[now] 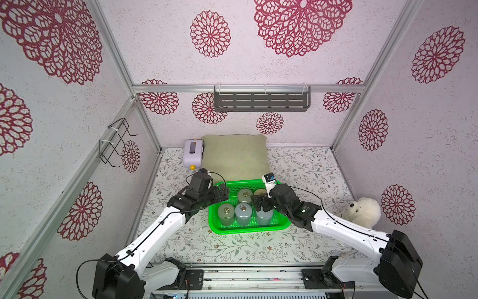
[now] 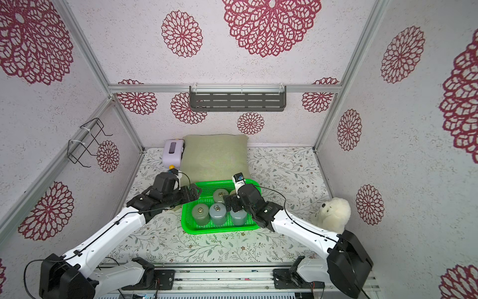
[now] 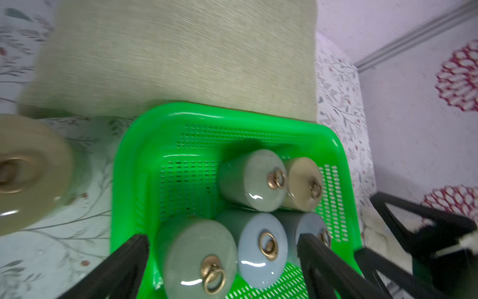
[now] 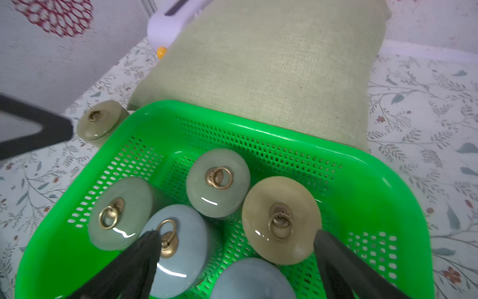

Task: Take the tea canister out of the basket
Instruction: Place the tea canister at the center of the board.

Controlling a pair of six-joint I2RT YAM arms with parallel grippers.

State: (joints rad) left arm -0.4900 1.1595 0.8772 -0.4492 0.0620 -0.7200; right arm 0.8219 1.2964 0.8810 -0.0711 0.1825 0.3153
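Low at frame centre, I am holding my right hand (image 4: 235,240) spread apart over the basket (image 4: 388,176), judging it must straddle the beige tea canister (image 4: 282,220) standing inside; my left hand (image 3: 222,239) is hovering, apart too.

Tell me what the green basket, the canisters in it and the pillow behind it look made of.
Basket: moulded plastic, glossy; bright sheen on the rim, punched mesh walls. Canisters: probably glazed ceramic, perhaps glass; smooth lids with sharp highlights. Their ring pulls: brass-coloured metal. Pillow: woven cloth, matte; fine weave shows.
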